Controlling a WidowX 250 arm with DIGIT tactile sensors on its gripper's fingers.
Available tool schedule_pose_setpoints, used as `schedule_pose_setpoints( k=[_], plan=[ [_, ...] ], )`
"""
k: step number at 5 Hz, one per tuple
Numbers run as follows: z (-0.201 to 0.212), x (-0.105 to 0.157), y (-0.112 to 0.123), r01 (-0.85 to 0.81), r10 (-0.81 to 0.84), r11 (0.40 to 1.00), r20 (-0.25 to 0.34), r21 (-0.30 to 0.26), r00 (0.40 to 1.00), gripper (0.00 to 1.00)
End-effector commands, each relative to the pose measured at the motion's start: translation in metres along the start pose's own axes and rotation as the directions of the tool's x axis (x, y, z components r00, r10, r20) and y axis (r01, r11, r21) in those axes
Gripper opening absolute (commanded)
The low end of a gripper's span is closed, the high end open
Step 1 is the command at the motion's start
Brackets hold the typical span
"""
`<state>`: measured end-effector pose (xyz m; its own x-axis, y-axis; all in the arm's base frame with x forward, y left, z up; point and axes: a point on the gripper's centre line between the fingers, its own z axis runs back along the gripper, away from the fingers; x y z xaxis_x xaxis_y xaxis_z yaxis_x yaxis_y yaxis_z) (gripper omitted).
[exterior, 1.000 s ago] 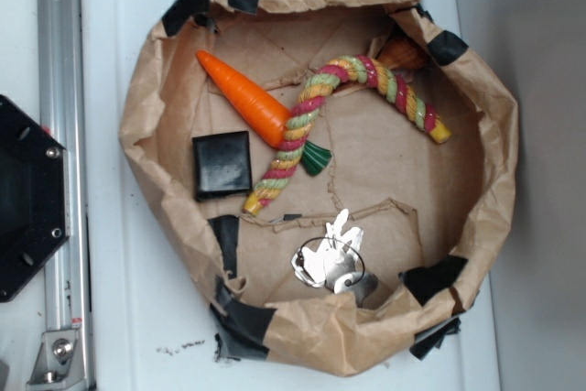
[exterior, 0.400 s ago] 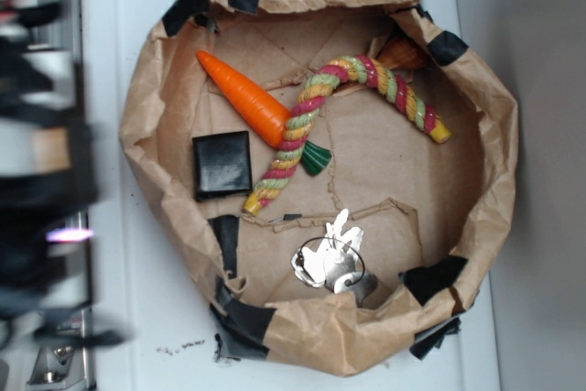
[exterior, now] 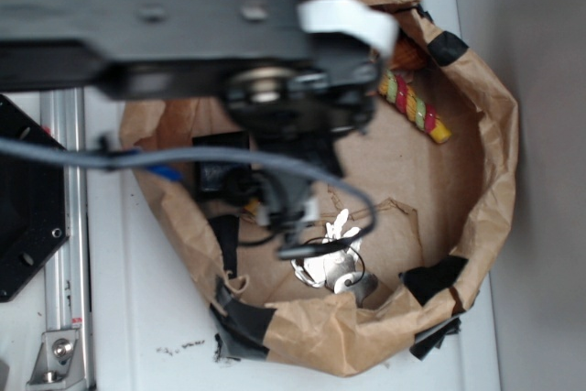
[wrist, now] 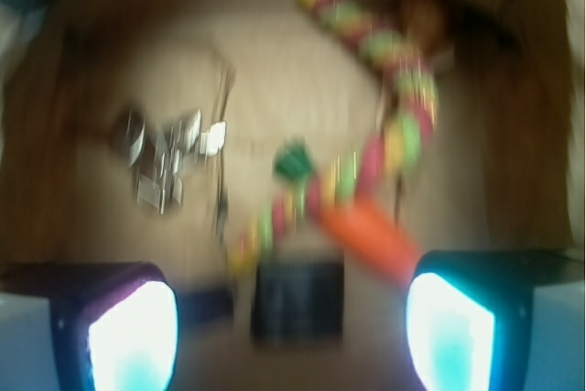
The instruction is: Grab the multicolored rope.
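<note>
The multicolored rope [wrist: 407, 80] lies curved on the floor of the brown paper bowl [exterior: 494, 135]. The wrist view is blurred; there the rope runs from the top middle round to the lower middle, crossing the orange carrot [wrist: 371, 235]. In the exterior view only its right end [exterior: 417, 109] shows, with a yellow tip. The black arm [exterior: 183, 16] hangs over the bowl's upper left and hides the rest of the rope and the carrot. My gripper [wrist: 293, 341] is open and empty, above the bowl floor, with its two pads [wrist: 133, 336] far apart.
A black square block [wrist: 298, 299] lies between the pads' line of sight, partly visible under the arm [exterior: 215, 176]. A bunch of metal keys [exterior: 331, 263] lies at the bowl's front, left in the wrist view [wrist: 169, 153]. The crumpled paper walls ring everything.
The arm has swung in from the left edge and is now over the bowl, covering the carrot and most of the rope. The objects in the bowl have not moved.
</note>
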<state>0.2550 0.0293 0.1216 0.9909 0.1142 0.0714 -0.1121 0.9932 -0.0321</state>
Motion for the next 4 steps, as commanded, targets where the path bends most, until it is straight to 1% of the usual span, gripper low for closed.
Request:
schedule_pose_setpoints(
  k=[1, 2, 3, 4],
  plan=[
    [-0.017, 0.023, 0.04, -0.385, 0.385, 0.917, 0.017, 0.105, 0.923, 1.0],
    [-0.019, 0.007, 0.059, -0.579, 0.592, 0.78, 0.02, 0.238, 0.806, 1.0],
    [-0.039, 0.009, 0.07, -0.591, 0.613, 0.772, -0.026, 0.236, 0.79, 1.0],
    [-0.083, 0.021, 0.071, -0.575, 0.601, 0.797, -0.145, 0.186, 0.786, 1.0]
  ],
)
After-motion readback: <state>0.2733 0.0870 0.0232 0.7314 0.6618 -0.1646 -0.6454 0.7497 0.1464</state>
